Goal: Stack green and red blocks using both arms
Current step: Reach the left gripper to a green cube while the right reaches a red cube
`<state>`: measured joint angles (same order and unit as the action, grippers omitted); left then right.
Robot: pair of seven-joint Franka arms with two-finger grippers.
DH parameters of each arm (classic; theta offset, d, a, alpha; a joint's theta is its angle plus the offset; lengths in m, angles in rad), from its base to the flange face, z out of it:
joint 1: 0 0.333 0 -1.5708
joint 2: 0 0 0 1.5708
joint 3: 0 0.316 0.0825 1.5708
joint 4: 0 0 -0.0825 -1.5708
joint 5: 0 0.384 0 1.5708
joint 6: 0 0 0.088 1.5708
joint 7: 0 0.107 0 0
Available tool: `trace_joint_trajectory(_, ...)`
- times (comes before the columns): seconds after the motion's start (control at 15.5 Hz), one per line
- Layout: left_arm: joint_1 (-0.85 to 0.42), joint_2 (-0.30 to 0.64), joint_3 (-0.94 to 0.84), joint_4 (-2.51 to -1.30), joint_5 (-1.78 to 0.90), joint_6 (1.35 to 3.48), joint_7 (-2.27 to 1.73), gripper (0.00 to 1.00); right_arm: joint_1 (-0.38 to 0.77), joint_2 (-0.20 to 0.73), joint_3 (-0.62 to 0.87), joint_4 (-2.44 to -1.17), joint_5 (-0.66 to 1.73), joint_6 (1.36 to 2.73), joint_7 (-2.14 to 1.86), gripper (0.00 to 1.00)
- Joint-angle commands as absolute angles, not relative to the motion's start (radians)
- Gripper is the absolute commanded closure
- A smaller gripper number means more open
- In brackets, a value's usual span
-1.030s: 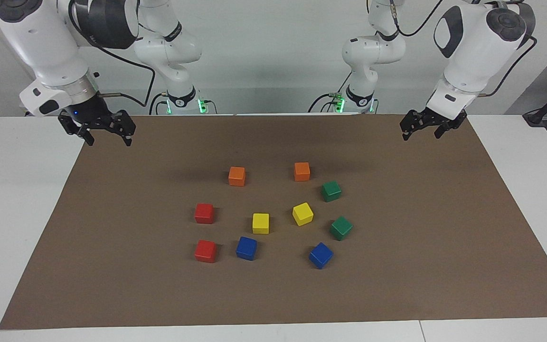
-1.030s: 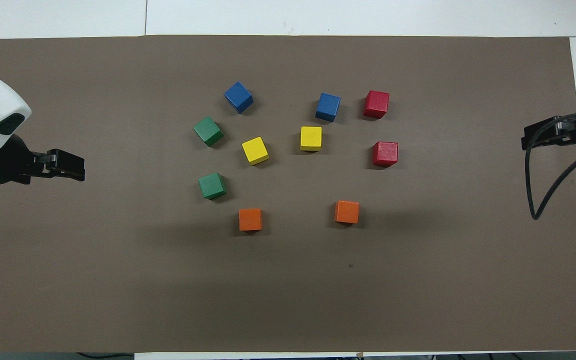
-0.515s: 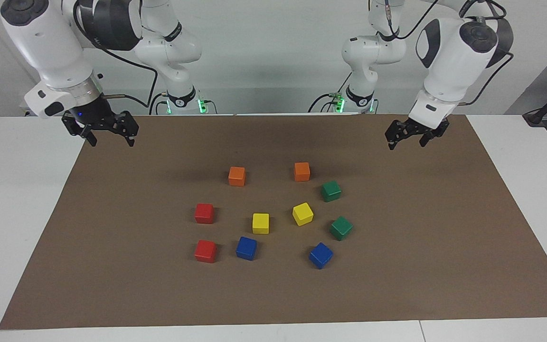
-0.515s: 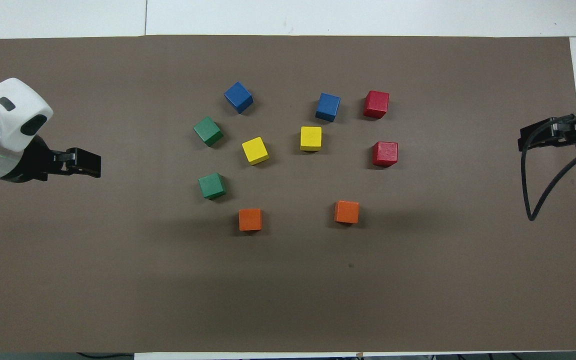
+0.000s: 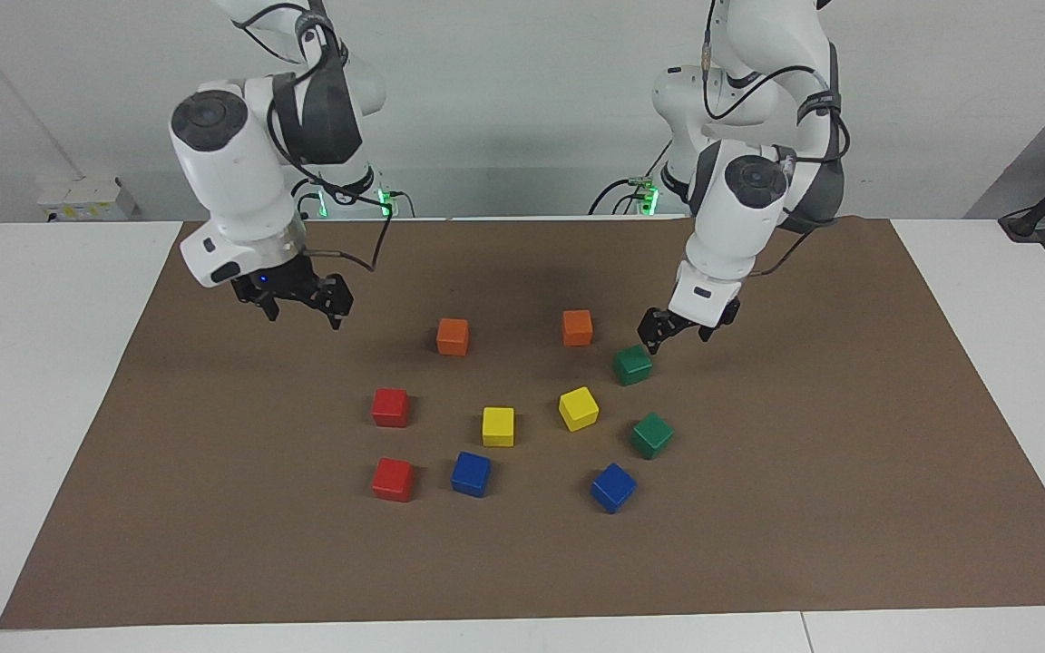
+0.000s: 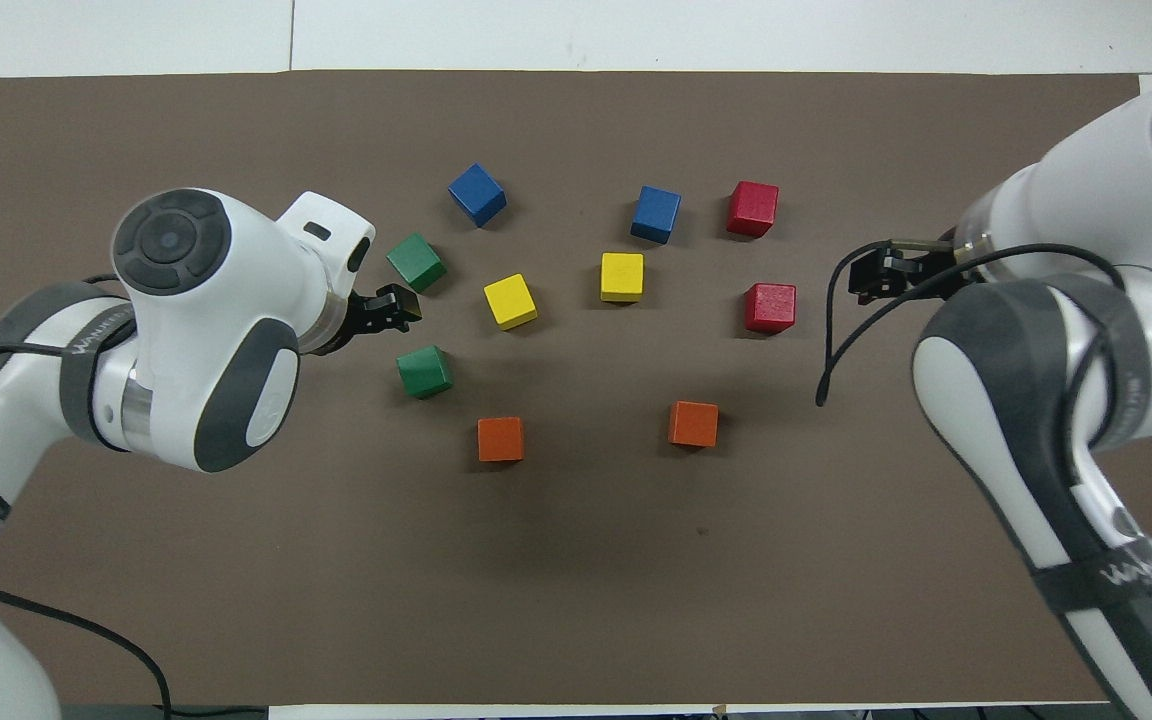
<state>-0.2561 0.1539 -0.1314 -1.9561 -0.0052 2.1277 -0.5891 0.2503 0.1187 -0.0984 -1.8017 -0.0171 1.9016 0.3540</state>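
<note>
Just below my left gripper [image 5: 678, 334], fingers apart, the dark green cube [image 5: 632, 365] risks a nudge; right gripper [image 5: 299, 308], spread, hovers short of the bright red cubes [image 5: 390, 407].

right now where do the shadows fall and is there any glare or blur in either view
Facing view: soft, even light; a faint broad shadow on the brown mat under the right gripper, a small one beside each cube, such as the nearer red block; no glare, cubes sharp. Overhead view: dim smudged shadows on the mat near the orange cubes; the left gripper sits between the green blocks; nothing blurred.
</note>
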Motion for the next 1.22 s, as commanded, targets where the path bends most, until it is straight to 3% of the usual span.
trace_joint_trajectory(0.0, -0.279, 0.155, -0.118, -2.002, -0.003, 2.193, -0.638, 0.00, 0.262, 0.176, -0.098, -1.859, 0.020, 2.043, 0.405, 0.00)
trace_joint_trajectory(0.45, -0.341, 0.235, -0.117, -2.043, -0.003, 2.301, -0.709, 0.00, 0.314, 0.304, -0.098, -1.852, 0.083, 2.198, 0.509, 0.00)
trace_joint_trajectory(0.9, -0.354, 0.241, -0.117, -2.112, -0.003, 2.359, -0.722, 0.02, 0.342, 0.348, -0.098, -1.894, 0.083, 2.272, 0.508, 0.00)
trace_joint_trajectory(0.97, -0.359, 0.242, -0.115, -2.114, -0.003, 2.359, -0.750, 0.18, 0.342, 0.347, -0.098, -1.901, 0.081, 2.272, 0.502, 0.00)
trace_joint_trajectory(1.03, -0.364, 0.242, -0.117, -2.114, -0.003, 2.359, -0.773, 0.41, 0.342, 0.347, -0.098, -1.904, 0.081, 2.273, 0.486, 0.00)
trace_joint_trajectory(1.09, -0.370, 0.242, -0.117, -2.114, -0.003, 2.359, -0.802, 0.76, 0.339, 0.345, -0.098, -1.908, 0.081, 2.276, 0.471, 0.00)
trace_joint_trajectory(1.16, -0.371, 0.242, -0.117, -2.111, -0.002, 2.355, -0.824, 1.00, 0.337, 0.344, -0.098, -1.916, 0.081, 2.279, 0.468, 0.00)
